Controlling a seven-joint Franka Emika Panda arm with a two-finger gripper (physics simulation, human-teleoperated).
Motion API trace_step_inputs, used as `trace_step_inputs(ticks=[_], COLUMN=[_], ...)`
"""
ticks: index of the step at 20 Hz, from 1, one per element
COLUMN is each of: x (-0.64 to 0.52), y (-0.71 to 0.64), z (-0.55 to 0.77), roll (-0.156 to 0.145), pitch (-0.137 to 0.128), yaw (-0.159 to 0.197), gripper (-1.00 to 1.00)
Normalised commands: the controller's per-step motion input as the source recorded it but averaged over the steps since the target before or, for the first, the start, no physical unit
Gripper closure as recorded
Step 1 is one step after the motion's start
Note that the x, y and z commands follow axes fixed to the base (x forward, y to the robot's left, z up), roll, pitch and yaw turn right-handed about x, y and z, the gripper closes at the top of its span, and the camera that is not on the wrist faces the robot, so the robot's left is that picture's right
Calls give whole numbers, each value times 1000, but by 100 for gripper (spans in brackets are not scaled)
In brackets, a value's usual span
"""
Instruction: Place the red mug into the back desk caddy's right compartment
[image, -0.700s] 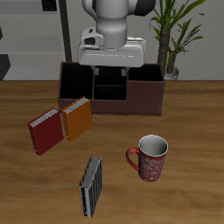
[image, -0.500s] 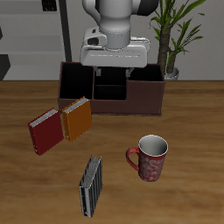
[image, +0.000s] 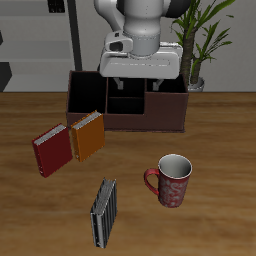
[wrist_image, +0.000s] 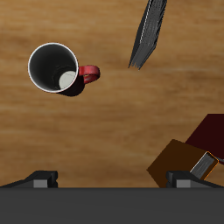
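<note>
The red mug (image: 172, 181) stands upright on the wooden table near the front edge, with a pale grey inside and its handle to one side. It also shows in the wrist view (wrist_image: 54, 67), seen from above. The back desk caddy (image: 88, 98), a long dark brown box, stands at the table's back. Its right compartment (image: 166, 108) is the wide section with the plain reddish-brown front wall. My gripper (image: 139, 86) hangs open and empty above the caddy, far from the mug. Its fingertips (wrist_image: 42, 178) show at the edge of the wrist view.
A red book (image: 52, 150) and an orange book (image: 87, 135) stand side by side in front of the caddy. A grey book (image: 104, 211) stands near the front edge beside the mug. A potted plant (image: 200, 40) stands behind the caddy's end.
My gripper has moved sideways above the caddy, toward the plant end. The mug and books have not moved.
</note>
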Motion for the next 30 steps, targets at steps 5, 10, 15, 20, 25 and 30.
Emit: trace_step_inputs(ticks=[5,10,15,20,25,30], x=[221,85,242,179,99,129], y=[416,312,385,254,193,309], z=[76,-25,-8,-66,-43,-104], roll=[-36,3,-32,-19,1,32], pitch=[-61,-15,-11,4,-1,-1], yaw=[32,22,-6,-1,0,1], gripper=[-100,-100,-100,-100,-100,-100])
